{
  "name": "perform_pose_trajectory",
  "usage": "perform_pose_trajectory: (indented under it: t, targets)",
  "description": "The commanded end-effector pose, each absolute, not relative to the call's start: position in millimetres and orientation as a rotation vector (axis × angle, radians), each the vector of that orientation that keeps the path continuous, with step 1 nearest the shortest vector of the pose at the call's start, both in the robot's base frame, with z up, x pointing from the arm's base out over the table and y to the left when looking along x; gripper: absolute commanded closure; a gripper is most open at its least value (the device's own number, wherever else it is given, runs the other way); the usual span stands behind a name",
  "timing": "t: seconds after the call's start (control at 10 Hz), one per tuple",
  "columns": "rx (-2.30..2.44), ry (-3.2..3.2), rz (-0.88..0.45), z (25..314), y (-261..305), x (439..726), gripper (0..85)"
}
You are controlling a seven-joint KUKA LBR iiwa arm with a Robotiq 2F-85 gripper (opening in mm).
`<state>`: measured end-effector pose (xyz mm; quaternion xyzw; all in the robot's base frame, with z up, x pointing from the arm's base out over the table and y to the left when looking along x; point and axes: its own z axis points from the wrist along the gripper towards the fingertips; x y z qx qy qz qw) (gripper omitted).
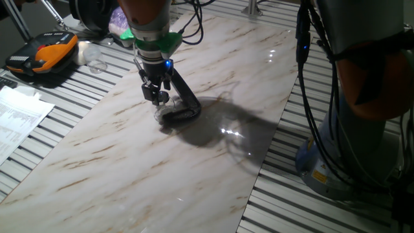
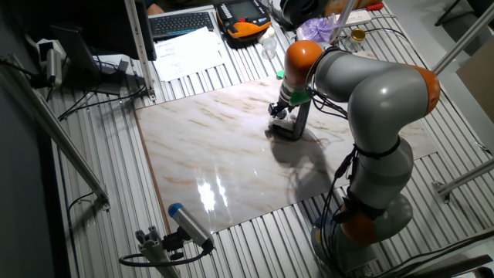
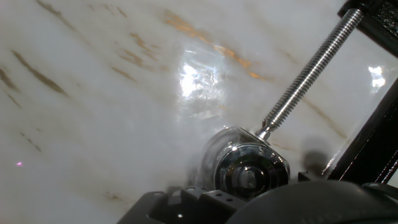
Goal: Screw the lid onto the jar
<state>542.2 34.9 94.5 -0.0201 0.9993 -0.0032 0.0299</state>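
Here, in one fixed view: end effector (image 1: 157, 98) lowered over the marble desk (image 1: 129, 149), fingers pointing down right above the jar (image 1: 160, 113). Jar only a faint clear shape at the near end of the black C-clamp (image 1: 183, 103), which leans up and back from the slab. Lid not separable from the fingers at this size. Orange-and-black handheld unit (image 1: 44, 55) lying off the slab at the upper left, papers (image 1: 16, 120) at the left edge.

Next, the other fixed view: arm bent over the far middle of the desk (image 2: 224, 154), end effector (image 2: 278, 112) just above the C-clamp (image 2: 292, 127). Jar hidden behind fingers and clamp from this side. Keyboard (image 2: 181, 23) and papers (image 2: 187, 52) beyond the slab.

Lastly, hand view: looking straight down on the lid (image 3: 251, 171), shiny and round, sitting on the jar (image 3: 211, 155), whose clear glass shoulder shows around the lid's left side. Threaded clamp screw (image 3: 310, 67) running in from the upper right, its tip touching the jar's side. Black clamp frame (image 3: 373, 149) along the right edge. Fingertips out of frame here, so cannot tell whether the end effector is spread wide, narrowed, or gripping the lid.
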Motion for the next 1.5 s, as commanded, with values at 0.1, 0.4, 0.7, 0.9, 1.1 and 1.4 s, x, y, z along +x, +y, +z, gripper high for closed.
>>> perform_pose_trajectory:
  t: [0.1, 0.4, 0.7, 0.9, 1.1, 1.4]
  targets:
    - [-0.069, 3.082, -0.008, 93, 35, 543, 17.0]
    - [-0.180, 3.085, -0.015, 93, 35, 544, 17.0]
    - [-0.398, 3.084, -0.021, 96, 28, 546, 17.0]
    - [-0.365, 3.096, -0.044, 99, 29, 545, 17.0]
    - [-0.261, 3.133, -0.015, 100, 30, 545, 34.0]
    - [-0.257, 3.151, 0.055, 102, 34, 544, 34.0]
